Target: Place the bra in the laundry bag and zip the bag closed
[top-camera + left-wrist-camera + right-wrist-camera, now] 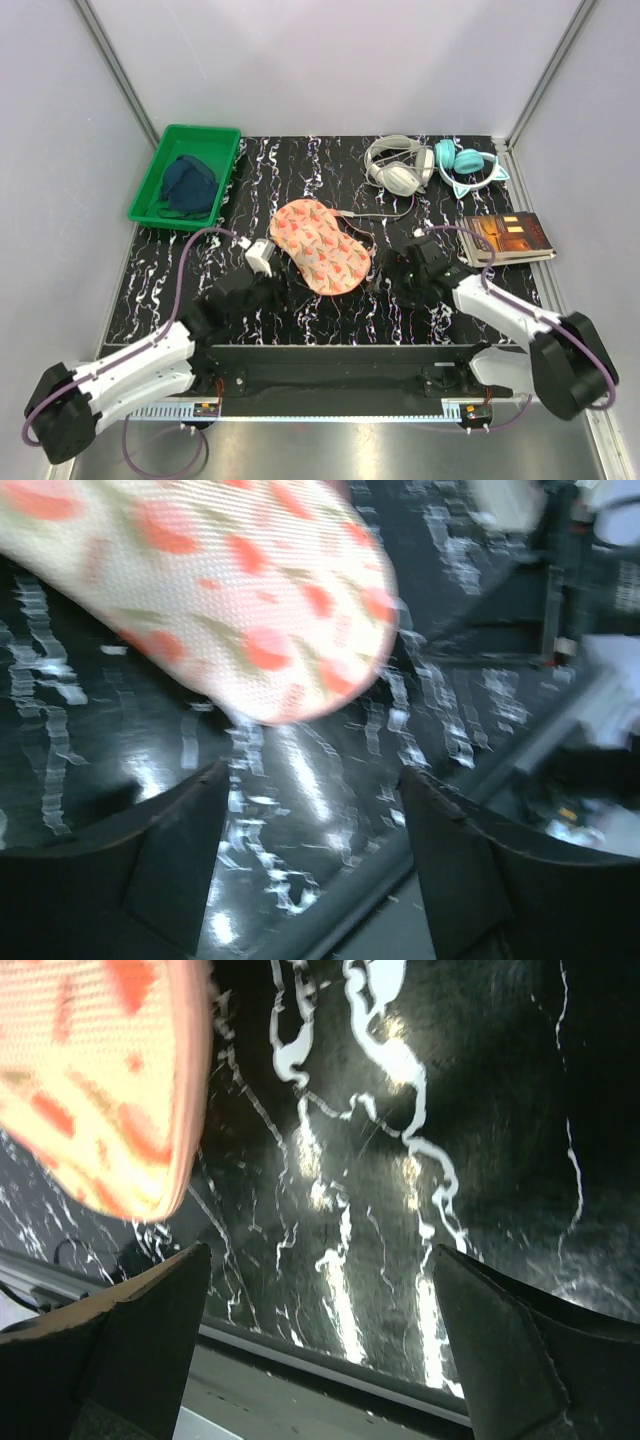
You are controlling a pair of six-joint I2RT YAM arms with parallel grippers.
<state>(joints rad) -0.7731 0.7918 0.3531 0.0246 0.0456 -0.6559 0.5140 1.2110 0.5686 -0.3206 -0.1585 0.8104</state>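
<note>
Laundry bag (320,247) lay centred on the worktop (330,312). Left tool (315,772) gaped empty near-left of it; right tool (322,1252) gaped empty near-right.

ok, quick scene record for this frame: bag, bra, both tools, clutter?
laundry bag: flat at the centre of the table, looks closed; zip too small to tell
bra: not visible in any view
left tool: open, empty, just short of the bag's left end
right tool: open, empty, beside the bag's right edge
green tray: back left, holds a dark blue garment
grey headphones: back right
teal headphones: beside the grey pair
book: right side, in front of the headphones
</note>
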